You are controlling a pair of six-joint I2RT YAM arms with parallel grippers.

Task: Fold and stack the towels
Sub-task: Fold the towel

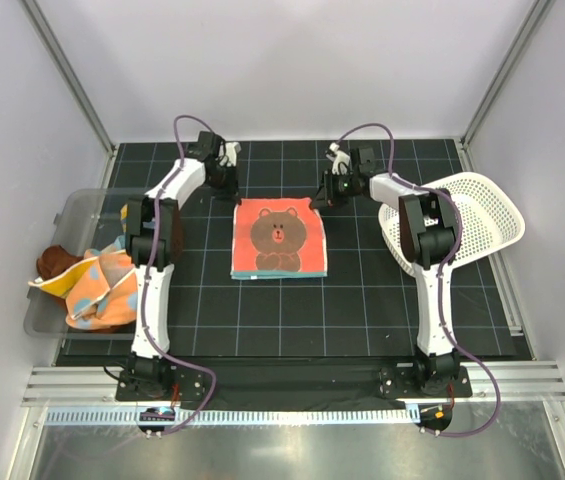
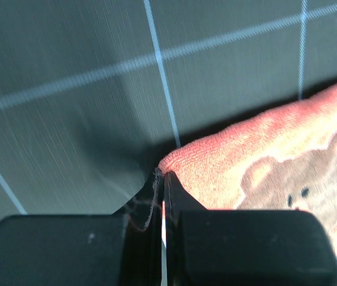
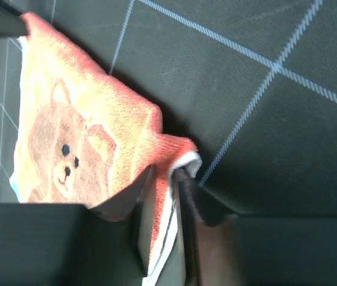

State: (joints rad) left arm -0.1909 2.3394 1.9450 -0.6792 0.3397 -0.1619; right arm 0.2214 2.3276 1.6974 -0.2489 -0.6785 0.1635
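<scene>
The left gripper point(image 2: 161, 177) pinches one far corner and the right gripper point(image 3: 167, 179) is slightly open at the other far corner of the orange terry bear-face towel point(image 1: 279, 238), flat at the centre of the black gridded bench point(image 1: 382, 290).

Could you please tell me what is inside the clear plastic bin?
A crumpled heap of towels: an orange polka-dot towel, with a rust-brown cloth and a yellow edge beside it. The left arm covers part of the bin, and anything beneath the heap is hidden.

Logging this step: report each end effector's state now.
Left end effector: closed on the bear towel, far left corner.
Right end effector: slightly open at the same towel, far right corner.
</scene>
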